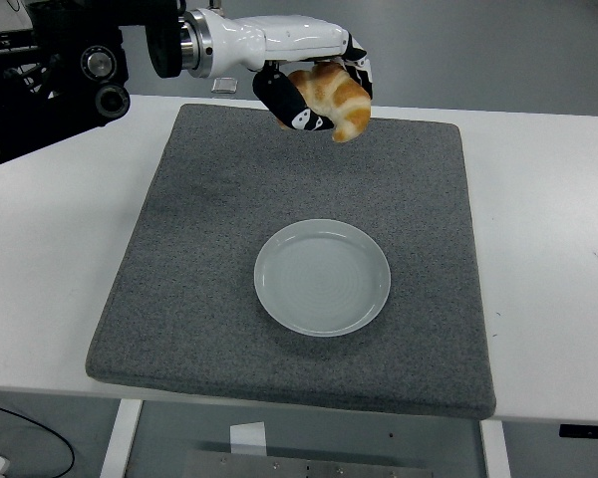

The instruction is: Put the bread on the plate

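The left hand (314,85) comes in from the picture's left edge on a black arm with a white forearm shell, and its black fingers (301,115) are curled around the bread (334,98), grasping it. The bread is a golden-brown croissant-like piece, lighter on its upper side, with one pointed end hanging down past the fingers. Hand and bread are held up in the air over the far edge of the mat (179,289), at about 12 o'clock from the plate (322,277) and well apart from it.

The plate is round, pale grey-green, and lies flat a little right of the mat's middle, with nothing on it. The mat is a dark grey speckled square that covers most of the white table (548,259); its near right corner reaches close to the table's near edge. The right arm does not show
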